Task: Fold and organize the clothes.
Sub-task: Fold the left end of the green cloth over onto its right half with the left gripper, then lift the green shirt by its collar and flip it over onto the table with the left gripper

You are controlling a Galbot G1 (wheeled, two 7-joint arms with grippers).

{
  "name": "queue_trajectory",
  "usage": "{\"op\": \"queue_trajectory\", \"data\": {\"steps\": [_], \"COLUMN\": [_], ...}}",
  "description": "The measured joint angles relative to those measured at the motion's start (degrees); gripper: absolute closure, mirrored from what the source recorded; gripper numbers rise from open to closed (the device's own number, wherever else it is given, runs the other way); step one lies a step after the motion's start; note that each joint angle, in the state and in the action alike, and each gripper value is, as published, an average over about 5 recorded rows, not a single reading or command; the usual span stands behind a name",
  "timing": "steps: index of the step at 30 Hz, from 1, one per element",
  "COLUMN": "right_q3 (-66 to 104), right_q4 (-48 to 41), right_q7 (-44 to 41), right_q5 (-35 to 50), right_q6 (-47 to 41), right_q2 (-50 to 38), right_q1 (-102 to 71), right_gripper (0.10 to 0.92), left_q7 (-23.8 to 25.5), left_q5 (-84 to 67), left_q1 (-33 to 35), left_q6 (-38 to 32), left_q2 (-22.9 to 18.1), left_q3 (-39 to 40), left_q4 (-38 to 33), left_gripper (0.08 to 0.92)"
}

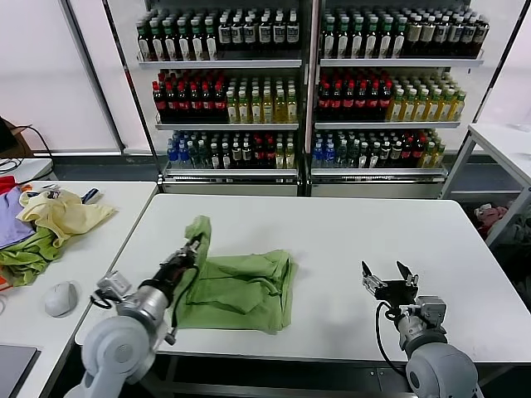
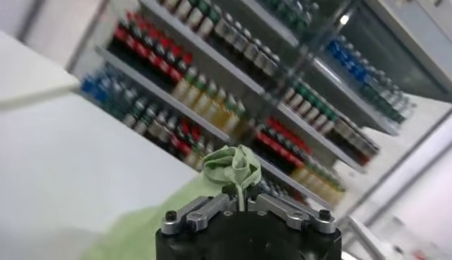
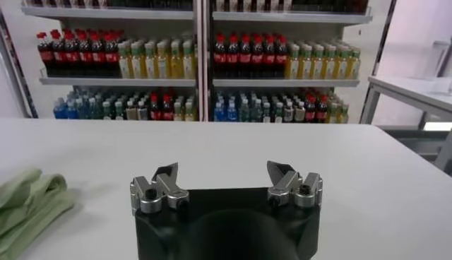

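Left fingers [image 2: 205, 209] pinch green polo shirt [image 1: 241, 290].

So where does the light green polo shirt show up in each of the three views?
Head view: light green polo shirt lies on the white table, left of centre, one edge lifted by the left gripper.
Left wrist view: a bunched fold pinched between the jaws.
Right wrist view: far-left edge.
Shared landmark: bottle shelves.

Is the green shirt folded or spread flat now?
Partly folded: green shirt lies doubled on the table, one corner lifted by the shut left gripper.
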Motion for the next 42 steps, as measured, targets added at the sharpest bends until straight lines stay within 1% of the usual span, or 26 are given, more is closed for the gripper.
{"op": "queue_trajectory", "data": {"steps": [5, 8, 14, 20, 26, 30, 33, 42], "right_q3": [0.16, 0.29, 0.27, -0.11, -0.49, -0.67, -0.78, -0.74], "right_q4": [-0.25, -0.45, -1.0, -1.61, -2.12, -2.4, -2.59, -2.58], "right_q7": [-0.08, -0.14, -0.24, -0.28, -0.36, -0.44, -0.46, -0.45], "right_q5": [0.11, 0.29, 0.49, 0.64, 0.78, 0.79, 0.77, 0.72], "right_q6": [0.07, 0.12, 0.31, 0.41, 0.63, 0.86, 0.99, 1.04], "right_q2": [-0.08, -0.28, -0.48, -0.49, -0.36, -0.25, -0.19, -0.23], "right_q1": [0.25, 0.48, 0.98, 1.61, 2.25, 2.55, 2.7, 2.79], "right_gripper": [0.203, 0.203, 0.203, 0.203, 0.203, 0.203, 0.203, 0.203], "left_q7": [-0.14, 0.21, 1.99, 4.74, 6.4, 6.18, 5.34, 1.92], "left_q5": [1.16, 2.46, 4.61, 4.73, 4.37, 8.59, 14.31, 28.99], "left_q1": [-3.39, -4.95, -6.5, -6.48, -4.44, -2.46, -0.73, 2.99], "left_q6": [0.5, 0.7, 0.6, 0.73, 0.6, -0.78, -2.19, -3.98], "left_q2": [-2.39, -3.57, -5.23, -5.4, -4.54, -3.18, -2.1, -1.57], "left_q3": [5.79, 8.63, 12.51, 13.83, 12.91, 10.69, 8.79, 6.22], "left_q4": [3.59, 5.75, 8.42, 8.5, 6.82, 6.89, 7.7, 10.97], "left_gripper": [0.878, 0.83, 0.671, 0.498, 0.325, 0.221, 0.184, 0.177]}}
